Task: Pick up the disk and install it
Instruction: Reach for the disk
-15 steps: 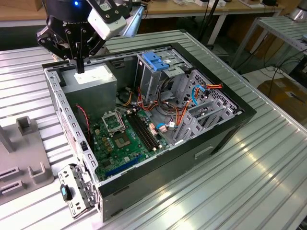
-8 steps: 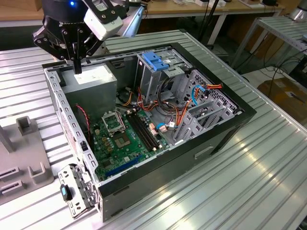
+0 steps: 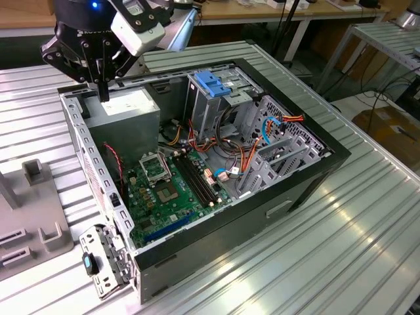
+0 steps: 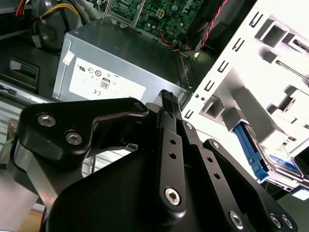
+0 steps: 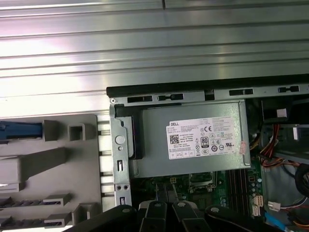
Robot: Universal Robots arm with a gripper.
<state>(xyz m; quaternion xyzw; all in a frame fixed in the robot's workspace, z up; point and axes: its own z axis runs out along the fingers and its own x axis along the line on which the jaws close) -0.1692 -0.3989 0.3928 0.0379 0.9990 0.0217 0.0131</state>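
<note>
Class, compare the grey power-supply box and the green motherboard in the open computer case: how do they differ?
The power-supply box is plain grey metal with a white label; the motherboard is green, studded with sockets. The box is a tall block; the board lies flat. Both sit inside the case.

Your arm (image 3: 92, 29) stands at the exterior view's upper left, and its wrist is turned so that the gripper (image 3: 104, 96) points straight down. The black linkages (image 3: 69, 59) spread out under the wrist and come together again at the tip. In the first wrist view you see the two fingers (image 5: 159, 212) pressed side by side, with nothing between them.
</note>
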